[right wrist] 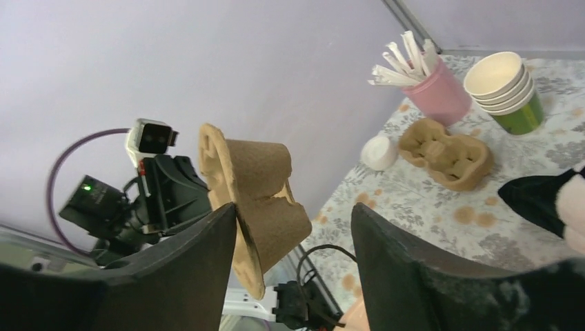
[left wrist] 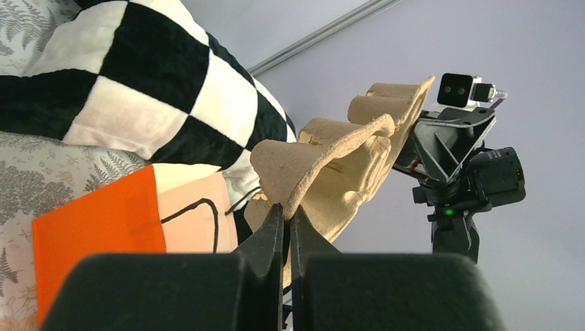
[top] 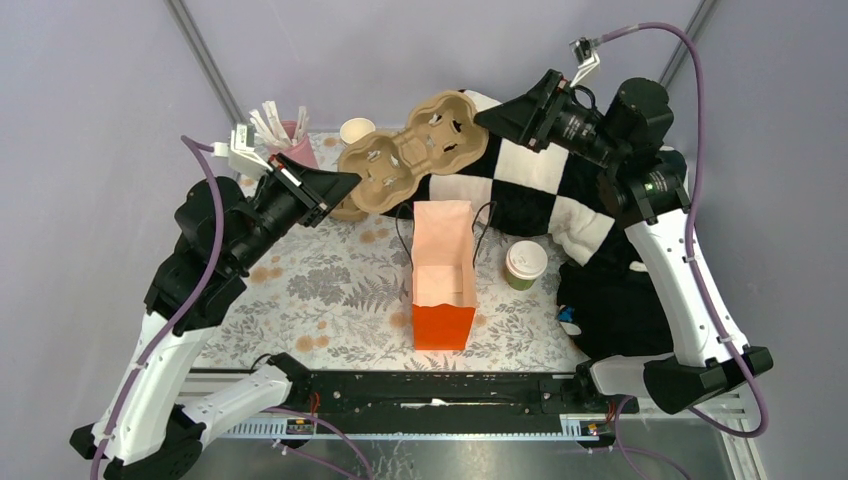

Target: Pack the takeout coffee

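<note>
Beneath the right gripper (right wrist: 295, 214) sprawls a plush black-and-white checked blanket (top: 530, 170). Lower, between both grippers, stands a boxy orange paper bag (top: 442, 270), mouth open. Above it hangs a moulded brown pulp carrier (top: 415, 150). The left gripper (left wrist: 286, 210) pinches its thin rim, and the right one's jaws stand apart either side of its other end. The takeout coffee (top: 525, 263), green with a round white lid, stands upright beside the bag, on the right gripper's side.
</note>
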You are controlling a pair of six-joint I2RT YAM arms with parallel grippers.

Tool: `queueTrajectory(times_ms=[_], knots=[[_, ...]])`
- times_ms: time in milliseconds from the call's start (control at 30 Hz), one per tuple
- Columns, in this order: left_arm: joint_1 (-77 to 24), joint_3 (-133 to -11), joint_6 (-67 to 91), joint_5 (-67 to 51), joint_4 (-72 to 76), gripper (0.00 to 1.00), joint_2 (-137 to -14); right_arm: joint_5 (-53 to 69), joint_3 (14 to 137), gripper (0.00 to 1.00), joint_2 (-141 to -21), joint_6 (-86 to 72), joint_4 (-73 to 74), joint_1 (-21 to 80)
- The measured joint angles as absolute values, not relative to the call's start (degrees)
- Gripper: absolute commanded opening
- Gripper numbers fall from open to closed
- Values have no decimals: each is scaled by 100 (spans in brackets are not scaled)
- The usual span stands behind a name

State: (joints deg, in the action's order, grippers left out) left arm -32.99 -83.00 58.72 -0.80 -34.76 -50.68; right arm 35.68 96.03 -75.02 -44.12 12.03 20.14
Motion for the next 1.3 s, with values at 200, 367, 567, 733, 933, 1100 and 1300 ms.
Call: queueTrajectory(times_ms=[200, 367, 567, 733, 933, 1100, 1300], knots=[[-3299, -8305, 5872, 43, -3717, 0, -5083, 4093, 9330, 45, -7505, -5076, 320, 1809], [-3299, -8361, 5867, 67, -3769, 0, -5131, 4434, 9170, 55, -7518, -5542, -336, 1800], [-3299, -8427, 5861, 69, -3804, 0, -5194, 4670, 8969, 45, -7636, -5756, -666, 1800], [-3299, -8429, 5848, 67, -3809, 0, -5218, 4777, 8884, 31, -7741, -5865, -731, 1800], [-3299, -8429, 5850, 64, -3813, 3, -5269, 4915, 8860, 0, -7765, -6031, -1024, 1800], [-3299, -8580, 5813, 137, -4088, 72, -5352, 4720, 8873, 0, -7712, -5802, -735, 1793], [-3299, -8774, 5787, 311, -4845, 88, -5618, 3291, 9620, 0, -7502, -4359, 1402, 1793]])
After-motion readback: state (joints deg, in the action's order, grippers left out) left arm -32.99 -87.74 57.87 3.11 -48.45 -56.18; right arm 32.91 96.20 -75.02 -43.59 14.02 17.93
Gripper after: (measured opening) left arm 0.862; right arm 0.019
